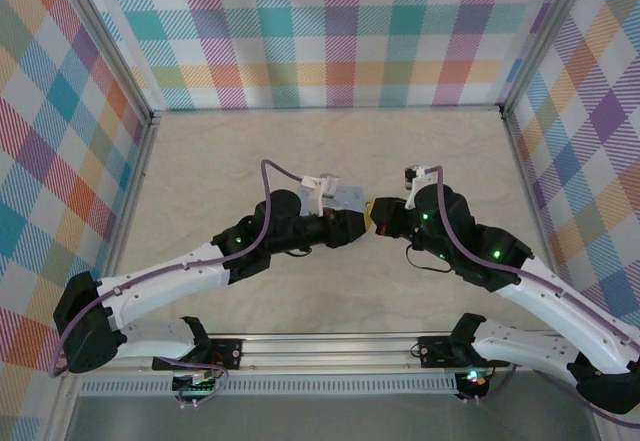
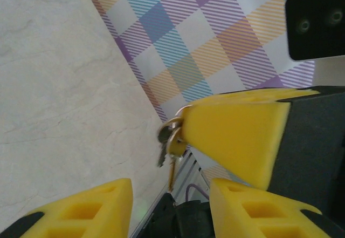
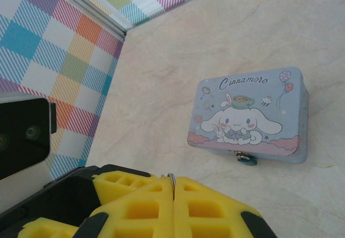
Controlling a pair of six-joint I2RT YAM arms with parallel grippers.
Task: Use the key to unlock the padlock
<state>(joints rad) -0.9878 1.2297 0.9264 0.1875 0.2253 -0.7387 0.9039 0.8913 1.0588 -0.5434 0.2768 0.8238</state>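
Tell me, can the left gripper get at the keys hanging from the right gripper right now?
Probably yes. The keys dangle free from the shut right gripper, just ahead of the open left gripper, with nothing between them.

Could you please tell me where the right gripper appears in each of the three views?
Top external: right gripper just right of centre, facing the left gripper.
Left wrist: yellow wedge at centre right, key ring dangling from its tip.
Right wrist: bottom centre, fingers shut on that ring.
Shared landmark: the key ring; the marbled table too.
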